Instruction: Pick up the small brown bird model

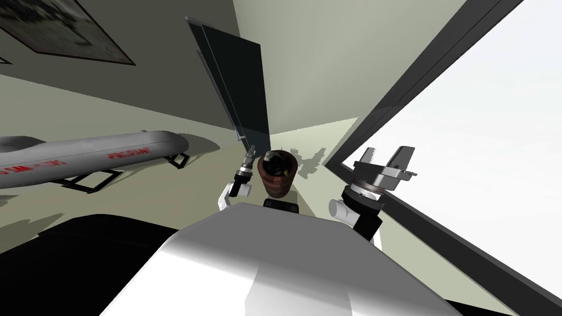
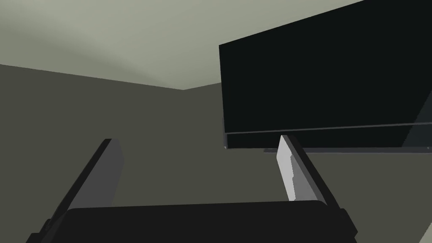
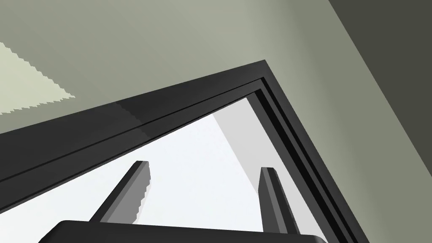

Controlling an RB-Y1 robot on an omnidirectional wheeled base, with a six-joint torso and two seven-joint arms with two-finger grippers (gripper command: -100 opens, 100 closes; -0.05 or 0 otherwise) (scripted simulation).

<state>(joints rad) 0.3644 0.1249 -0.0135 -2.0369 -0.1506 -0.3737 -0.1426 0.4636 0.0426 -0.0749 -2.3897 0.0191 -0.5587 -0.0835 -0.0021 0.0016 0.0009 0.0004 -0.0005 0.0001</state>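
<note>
Pale green room, dark-framed window (image 1: 420,77) on the right. Head view: a brown ribbed round pot (image 1: 277,178) with something dark inside sits near centre, just right of the left gripper (image 1: 251,155). Can't tell if that's the small brown bird model. Left wrist view: fingers spread, holding nothing. Right wrist view: right gripper (image 3: 204,165) is spread too, empty, up by the window.

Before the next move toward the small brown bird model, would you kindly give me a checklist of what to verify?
1. Left gripper open and empty: ok, jaws apart, nothing between them.
2. Right gripper open and empty: ok, jaws apart, nothing held.
3. Bird model identified: cannot tell. The brown thing between the arms is a round pot with dark contents.
4. A gripper aimed at the pot: not ok. The left one faces a dark panel and the right one a window frame.
5. Clearance beside the pot: cannot tell. In the head view the left gripper sits close by it.
</note>
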